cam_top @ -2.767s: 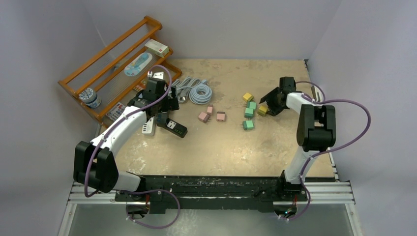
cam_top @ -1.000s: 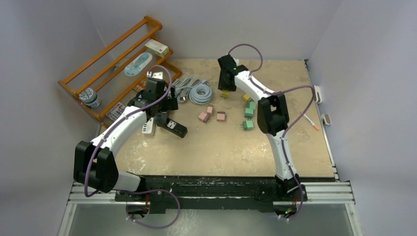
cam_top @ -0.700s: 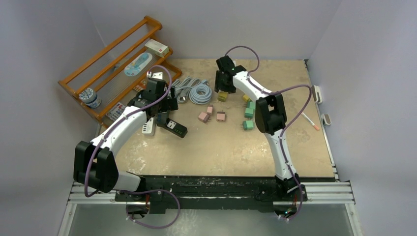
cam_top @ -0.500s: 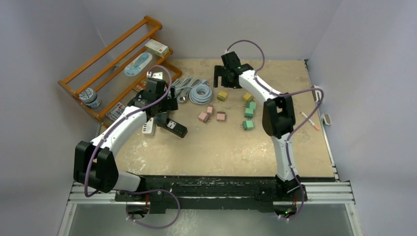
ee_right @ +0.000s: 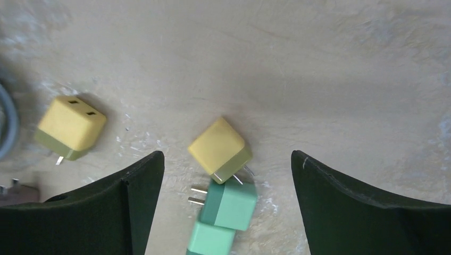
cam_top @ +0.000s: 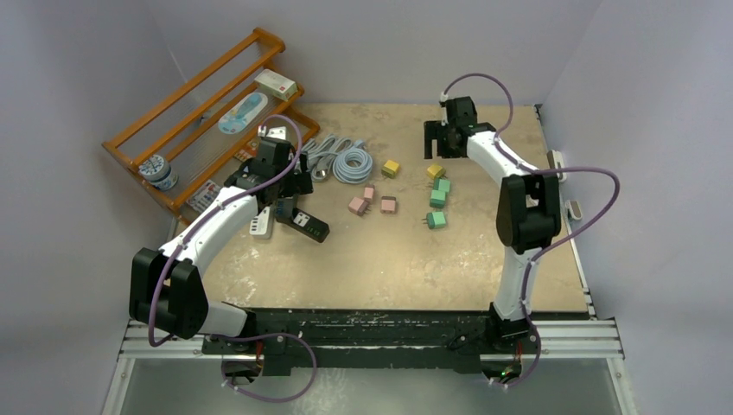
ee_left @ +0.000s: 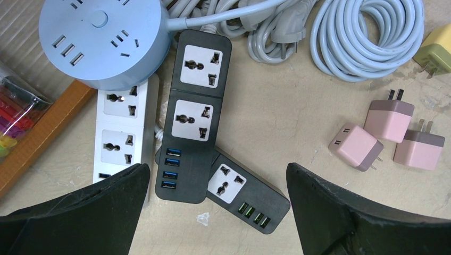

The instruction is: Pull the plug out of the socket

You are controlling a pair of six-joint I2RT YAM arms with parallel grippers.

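My left gripper (cam_top: 288,204) hangs open over the power strips at the table's left. Between its fingers in the left wrist view lie two crossed black socket strips (ee_left: 194,117) (ee_left: 250,199). A white strip (ee_left: 122,127) and a round blue socket hub (ee_left: 101,37) lie beside them. Every socket face I see is bare. My right gripper (cam_top: 438,145) stands open at the back, with a yellow plug (ee_right: 219,149) and green plugs (ee_right: 230,204) below it on the table. Another yellow plug (cam_top: 391,168) lies loose further left.
Three pink plugs (cam_top: 368,199) lie mid-table, with grey coiled cables (cam_top: 350,162) behind them. An orange wooden rack (cam_top: 199,130) holding small items stands at the back left. A further green plug (cam_top: 436,220) lies nearer the front.
The right gripper opened and let go of a yellow plug beside the cable coil. It then swung back right, over the yellow and green plugs. The left arm has not moved.
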